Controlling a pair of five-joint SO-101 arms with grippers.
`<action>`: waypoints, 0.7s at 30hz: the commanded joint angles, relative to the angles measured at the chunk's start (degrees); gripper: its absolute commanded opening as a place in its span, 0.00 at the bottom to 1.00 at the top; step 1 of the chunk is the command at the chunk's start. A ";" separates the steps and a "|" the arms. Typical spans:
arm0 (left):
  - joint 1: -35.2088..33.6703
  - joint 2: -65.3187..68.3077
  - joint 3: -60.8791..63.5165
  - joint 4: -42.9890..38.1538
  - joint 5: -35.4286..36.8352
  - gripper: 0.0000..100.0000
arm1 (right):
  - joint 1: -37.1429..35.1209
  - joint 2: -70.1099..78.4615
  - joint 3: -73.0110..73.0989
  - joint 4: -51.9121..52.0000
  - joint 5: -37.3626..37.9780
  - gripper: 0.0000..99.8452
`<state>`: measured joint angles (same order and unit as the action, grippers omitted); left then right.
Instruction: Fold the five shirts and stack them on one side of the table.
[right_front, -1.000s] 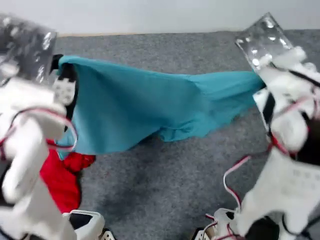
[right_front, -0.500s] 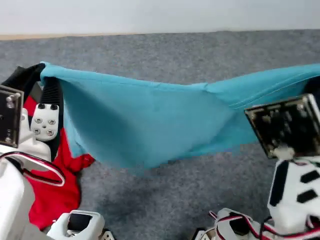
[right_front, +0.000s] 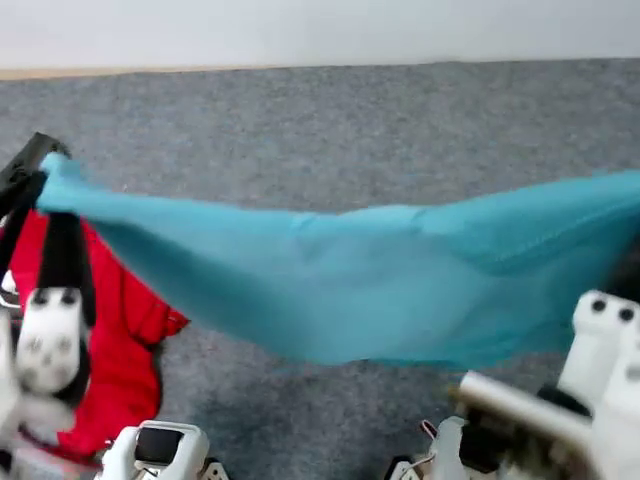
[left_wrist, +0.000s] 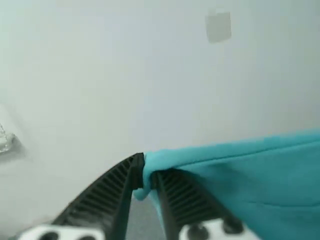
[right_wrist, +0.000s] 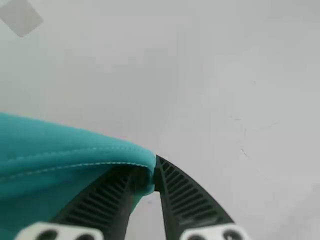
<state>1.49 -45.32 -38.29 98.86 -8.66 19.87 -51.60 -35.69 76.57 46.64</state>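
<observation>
Teal shirt (right_front: 380, 290) hangs in the air above the grey worktop (right_front: 330, 130), pulled out sideways between the two arms so that it forms a long band from the left edge of the high view to the right edge, with its lower edge sagging in the middle. At its left end the left claw (left_wrist: 142, 175) is clamped on a bunched corner of the cloth; in the left wrist view the two black ribbed fingers (left_wrist: 110, 195) meet at their tips with the teal fabric pinched between them, the rest of the shirt trailing off to one side against a pale wall (left_wrist: 100, 75). At the other end the right claw (right_wrist: 150, 175) grips a stitched hem of the same shirt, its fingers (right_wrist: 185, 195) closed tight on the fold. In the high view the left arm (right_front: 45, 350) stands at the left edge of the worktop, the right arm (right_front: 600, 370) low at the right. A red shirt (right_front: 120, 340) lies crumpled on the worktop beside the left arm, partly under the raised teal cloth and not touching it.
</observation>
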 joint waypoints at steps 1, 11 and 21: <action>-0.53 -2.02 -0.48 1.58 0.53 0.00 | 0.66 -1.54 -0.70 3.03 0.62 0.01; -0.62 -9.93 8.40 1.58 0.53 0.00 | 0.75 -6.29 -0.70 5.58 2.55 0.01; -0.62 -18.46 21.58 1.58 0.53 0.00 | 0.75 -9.01 -0.70 1.19 7.82 0.01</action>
<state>1.14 -63.08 -19.56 99.38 -8.66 19.96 -61.01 -35.87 80.00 52.62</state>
